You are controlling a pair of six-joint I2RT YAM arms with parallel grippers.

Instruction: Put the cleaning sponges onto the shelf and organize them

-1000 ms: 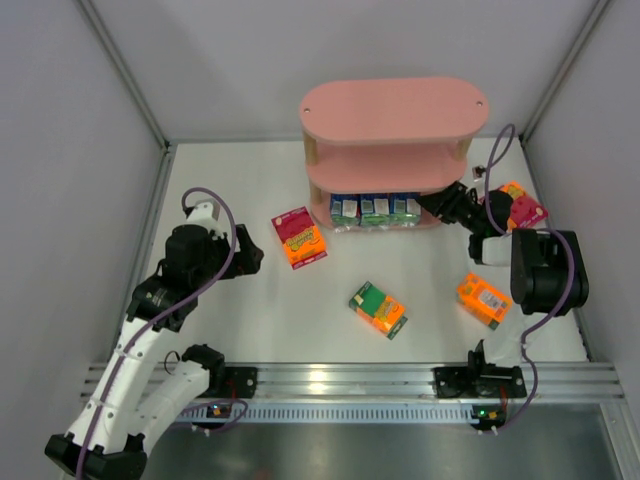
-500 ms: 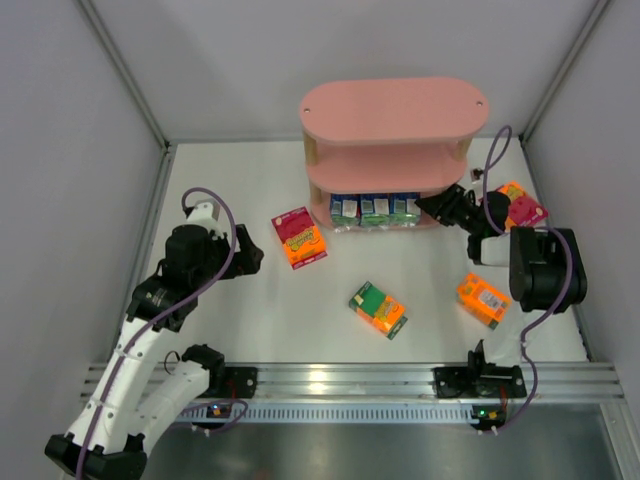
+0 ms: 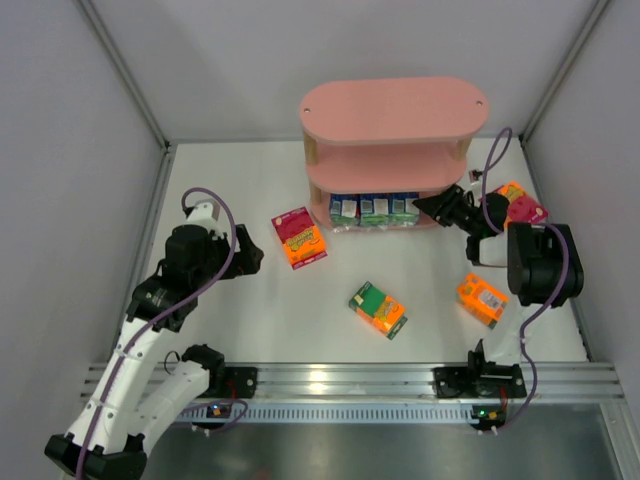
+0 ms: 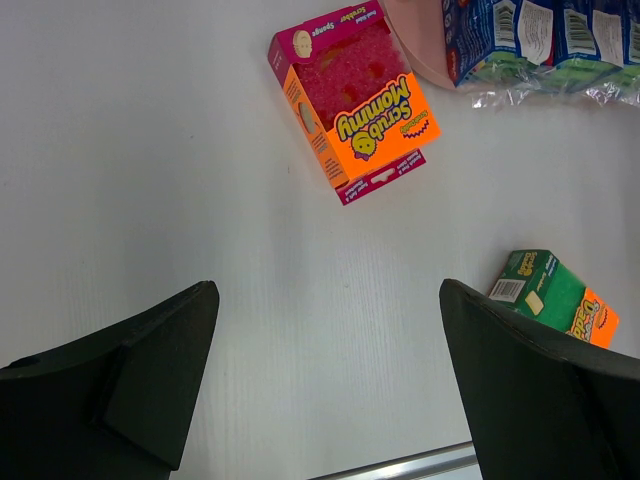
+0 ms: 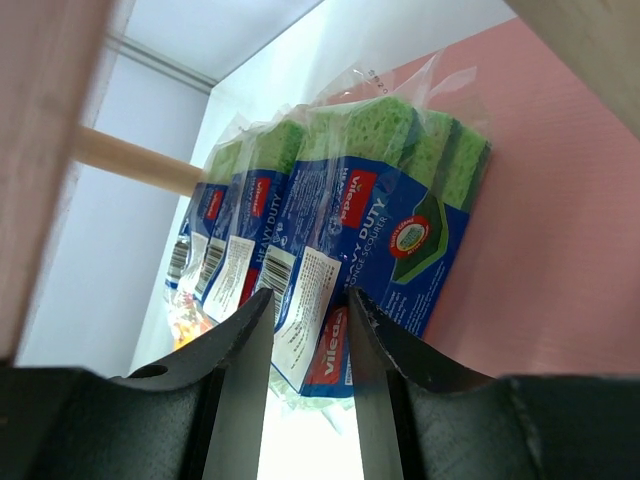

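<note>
At rear centre, pink shelf [image 3: 390, 110]: blue-green sponge packs [image 3: 375, 209] in a row on bottom tier. R gripper [image 3: 424, 203] has edged in to row's right end, jaws narrowing; gripping or nudging, cannot tell. L gripper [image 4: 325, 300] gapes wide, empty. Loose on tabletop: orange-magenta pack [image 3: 299, 237], green-orange pack [image 3: 378, 308], orange pack [image 3: 484, 300], red-orange pack [image 3: 520, 207], so stocking unfinished.

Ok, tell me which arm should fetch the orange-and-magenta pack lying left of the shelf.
Left. The left gripper is open and close to that orange-and-magenta pack. The right gripper is at the blue-and-green packs on the bottom board of the shelf, farther off.
</note>
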